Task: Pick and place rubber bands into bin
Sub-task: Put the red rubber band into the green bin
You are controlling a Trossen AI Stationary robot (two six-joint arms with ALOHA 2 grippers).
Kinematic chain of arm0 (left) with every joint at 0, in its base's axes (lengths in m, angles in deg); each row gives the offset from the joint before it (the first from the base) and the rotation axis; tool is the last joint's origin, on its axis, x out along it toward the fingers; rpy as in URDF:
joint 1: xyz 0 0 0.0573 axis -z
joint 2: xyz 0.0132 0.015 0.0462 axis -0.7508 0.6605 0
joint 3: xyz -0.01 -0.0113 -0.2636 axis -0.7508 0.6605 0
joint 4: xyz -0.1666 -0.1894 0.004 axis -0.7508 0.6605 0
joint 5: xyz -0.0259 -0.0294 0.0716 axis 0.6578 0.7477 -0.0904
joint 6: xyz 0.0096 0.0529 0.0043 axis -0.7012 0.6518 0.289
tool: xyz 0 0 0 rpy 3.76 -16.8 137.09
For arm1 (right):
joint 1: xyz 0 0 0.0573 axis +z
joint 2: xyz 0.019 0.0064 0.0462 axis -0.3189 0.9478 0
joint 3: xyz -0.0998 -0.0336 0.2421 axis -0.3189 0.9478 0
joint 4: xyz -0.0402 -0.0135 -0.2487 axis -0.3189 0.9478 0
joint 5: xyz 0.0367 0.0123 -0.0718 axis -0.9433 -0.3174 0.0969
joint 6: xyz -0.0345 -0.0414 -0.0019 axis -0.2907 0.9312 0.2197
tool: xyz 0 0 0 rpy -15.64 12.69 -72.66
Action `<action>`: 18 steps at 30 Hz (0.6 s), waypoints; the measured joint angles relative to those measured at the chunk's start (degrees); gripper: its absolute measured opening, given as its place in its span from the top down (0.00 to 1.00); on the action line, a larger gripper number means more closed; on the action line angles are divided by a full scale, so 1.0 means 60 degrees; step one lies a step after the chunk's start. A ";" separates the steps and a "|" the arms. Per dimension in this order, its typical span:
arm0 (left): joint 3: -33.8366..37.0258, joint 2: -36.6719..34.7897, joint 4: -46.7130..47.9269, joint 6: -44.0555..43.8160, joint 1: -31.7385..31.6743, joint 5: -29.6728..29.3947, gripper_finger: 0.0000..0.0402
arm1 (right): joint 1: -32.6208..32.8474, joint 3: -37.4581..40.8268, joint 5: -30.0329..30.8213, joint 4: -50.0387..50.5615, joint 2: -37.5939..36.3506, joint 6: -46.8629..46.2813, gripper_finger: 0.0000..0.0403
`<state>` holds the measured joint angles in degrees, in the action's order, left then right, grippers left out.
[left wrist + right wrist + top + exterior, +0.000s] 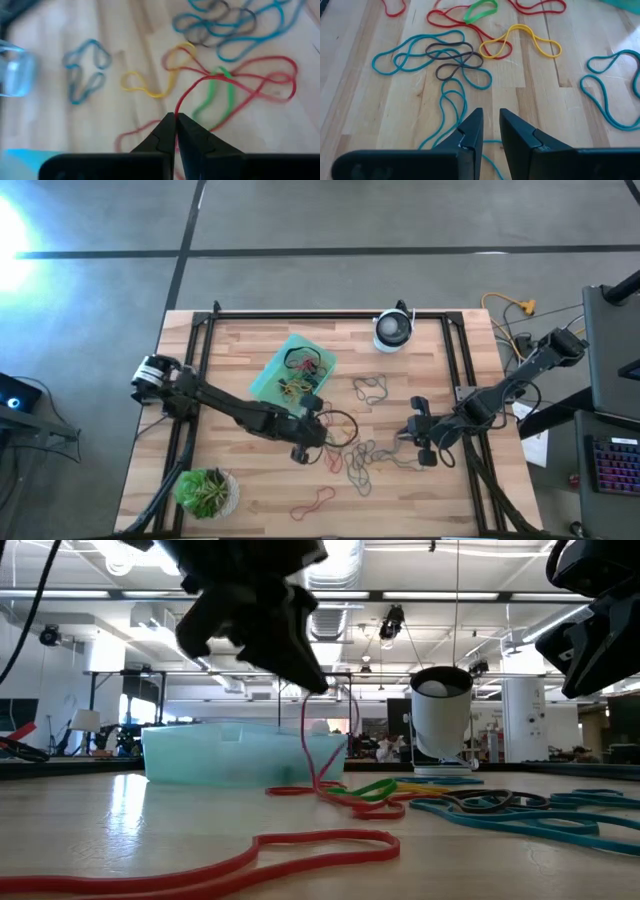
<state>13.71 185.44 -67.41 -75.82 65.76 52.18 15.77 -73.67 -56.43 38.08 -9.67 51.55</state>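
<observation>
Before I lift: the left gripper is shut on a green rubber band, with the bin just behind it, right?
Not quite. The left gripper is shut, but on a red rubber band, not a green one; the left wrist view shows the red strand running up from its fingertips. The bin does sit just behind it, as the high view shows.

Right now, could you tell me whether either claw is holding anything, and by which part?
The left claw is shut on a red rubber band, pinching one end of its loop while the rest trails on the table. The right claw holds nothing.
</observation>
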 joint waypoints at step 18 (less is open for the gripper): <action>0.0007 -0.2895 0.0115 0.1570 -0.0197 -0.3820 1.00 | 0.0000 0.0066 0.0055 0.0014 -0.0004 0.0000 0.85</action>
<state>13.76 168.07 -66.73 -66.41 64.58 29.26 15.77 -73.27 -56.10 38.16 -9.69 51.55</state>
